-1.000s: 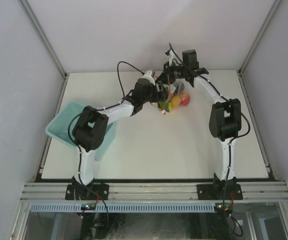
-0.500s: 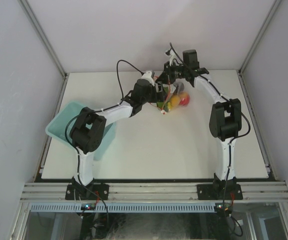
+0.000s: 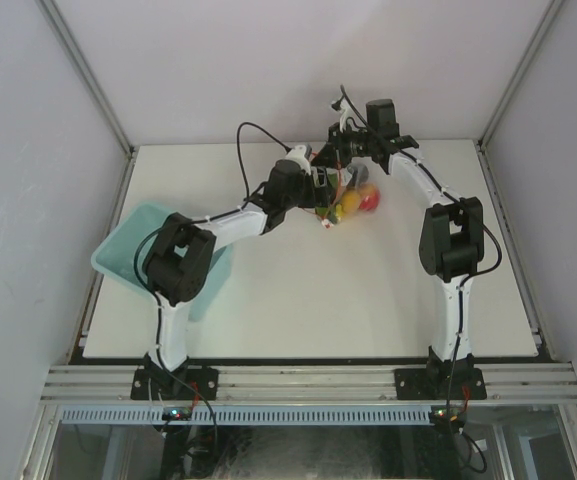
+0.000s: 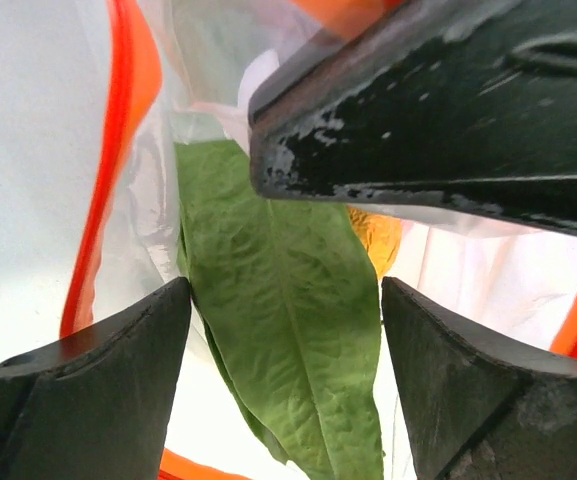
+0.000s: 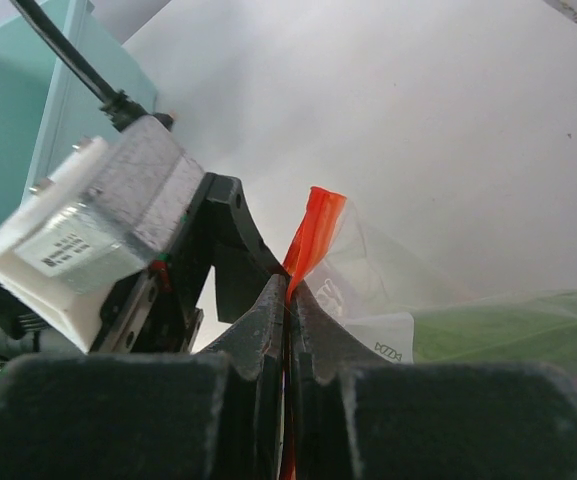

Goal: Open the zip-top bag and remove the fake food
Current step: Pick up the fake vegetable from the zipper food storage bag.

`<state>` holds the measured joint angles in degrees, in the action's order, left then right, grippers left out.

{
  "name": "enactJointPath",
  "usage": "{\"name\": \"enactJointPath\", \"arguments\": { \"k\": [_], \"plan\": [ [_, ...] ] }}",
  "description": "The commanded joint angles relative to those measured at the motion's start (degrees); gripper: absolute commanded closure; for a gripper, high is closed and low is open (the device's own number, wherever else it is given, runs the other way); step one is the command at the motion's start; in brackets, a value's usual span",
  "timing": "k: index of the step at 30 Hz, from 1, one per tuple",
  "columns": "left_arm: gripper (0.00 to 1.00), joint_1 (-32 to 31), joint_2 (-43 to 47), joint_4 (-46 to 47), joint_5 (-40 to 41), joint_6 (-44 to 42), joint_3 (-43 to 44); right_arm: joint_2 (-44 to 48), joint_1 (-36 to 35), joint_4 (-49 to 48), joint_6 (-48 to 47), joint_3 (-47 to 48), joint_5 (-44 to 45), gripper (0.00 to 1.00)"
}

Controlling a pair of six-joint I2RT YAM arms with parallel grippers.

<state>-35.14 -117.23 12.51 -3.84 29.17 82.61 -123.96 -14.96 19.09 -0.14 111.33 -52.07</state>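
Note:
The zip-top bag (image 3: 356, 197) hangs at the back of the table, its red-orange zip strip (image 5: 314, 224) pinched in my shut right gripper (image 5: 290, 295) (image 3: 347, 162). Fake food shows through the plastic: a yellow piece (image 3: 350, 205) and a red one (image 3: 371, 200). My left gripper (image 3: 322, 186) is at the bag's mouth, open. In the left wrist view a green leaf piece (image 4: 288, 330) hangs between its two fingers (image 4: 88, 380) without being squeezed. The zip strip (image 4: 118, 150) curves along the left, and an orange-yellow piece (image 4: 378, 238) sits behind the leaf.
A light blue bin (image 3: 126, 252) sits at the table's left edge, under the left arm's elbow. A black gripper part (image 4: 438, 110) crosses the top of the left wrist view. The left arm's wrist camera block (image 5: 88, 230) is close beside my right fingers.
The left gripper has edged slightly right, further into the bag's mouth, and its jaws stand a little wider. The right gripper keeps its hold on the strip.

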Motion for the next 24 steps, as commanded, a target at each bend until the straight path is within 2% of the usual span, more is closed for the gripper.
{"name": "enactJointPath", "arguments": {
  "k": [1, 11, 17, 24],
  "plan": [
    [0.20, 0.0, -1.8, 1.7, -2.3, 1.2, 1.9, 2.9, 0.1, -3.2, 0.5, 0.4, -2.1, 1.00],
    [0.23, -0.2, -3.9, 7.4, -1.7, 3.0, 0.4, 2.6, 0.1, -3.8, 0.8, 0.3, -2.3, 1.00],
    [0.35, -0.1, -5.7, 6.3, -1.2, 2.9, 1.7, 2.6, 0.2, -3.8, 0.9, 0.3, -2.4, 1.00],
    [0.41, 0.0, -7.4, 4.7, -0.4, 2.6, 2.7, 2.5, 0.4, -3.8, 1.0, 0.2, -2.5, 1.00]
  ]
}}
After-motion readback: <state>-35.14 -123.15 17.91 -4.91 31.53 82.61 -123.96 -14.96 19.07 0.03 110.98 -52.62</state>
